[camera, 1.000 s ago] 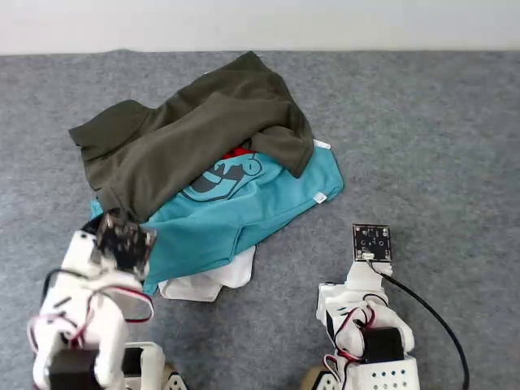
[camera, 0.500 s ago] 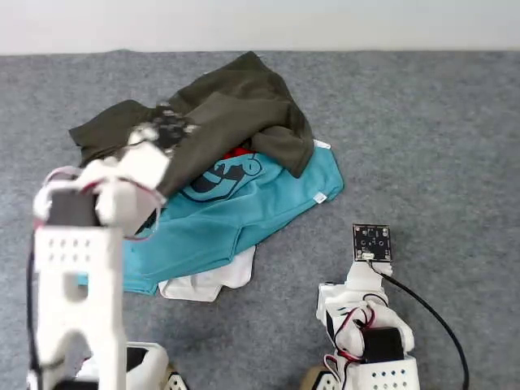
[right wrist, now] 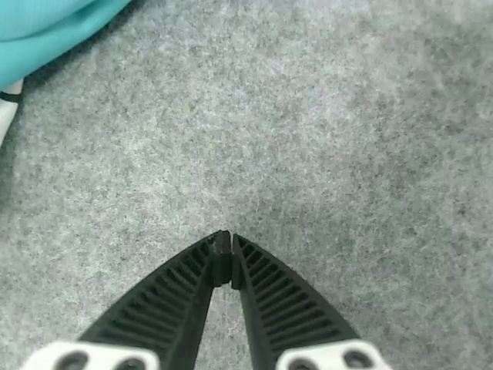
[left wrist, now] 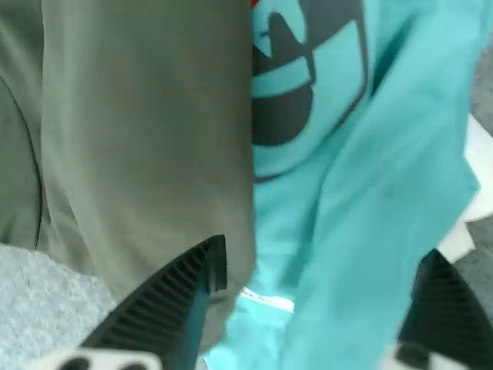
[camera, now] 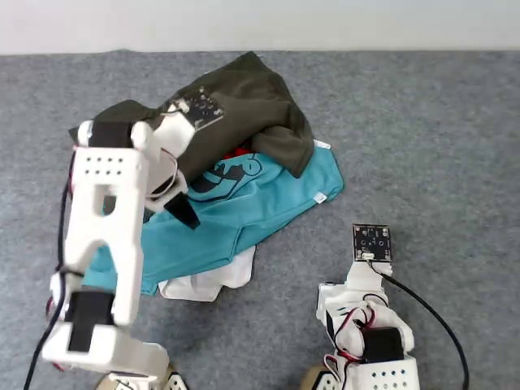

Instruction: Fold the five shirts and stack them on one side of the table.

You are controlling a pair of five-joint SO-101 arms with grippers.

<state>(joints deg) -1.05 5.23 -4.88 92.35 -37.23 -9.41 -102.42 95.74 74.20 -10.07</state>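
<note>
**Shirt heap and two arms, table layout**

Heap of shirts (camera: 244, 187) left of centre on the table (camera: 431, 138). Top shirt (camera: 236, 114) lies at the rear, overlapping the middle shirt (camera: 276, 199). Bottom shirt (camera: 213, 282) protrudes at the near edge. Left claw (left wrist: 323, 258) hangs above the heap's left part. Right claw (right wrist: 229, 253) sits over bare table, near right.

Robot test bench, probably a lab.
A grey felt-covered table (camera: 455, 122) against a plain white wall (camera: 260, 24) carries white arms (camera: 104, 203) with exposed wiring (camera: 348, 321).
</note>
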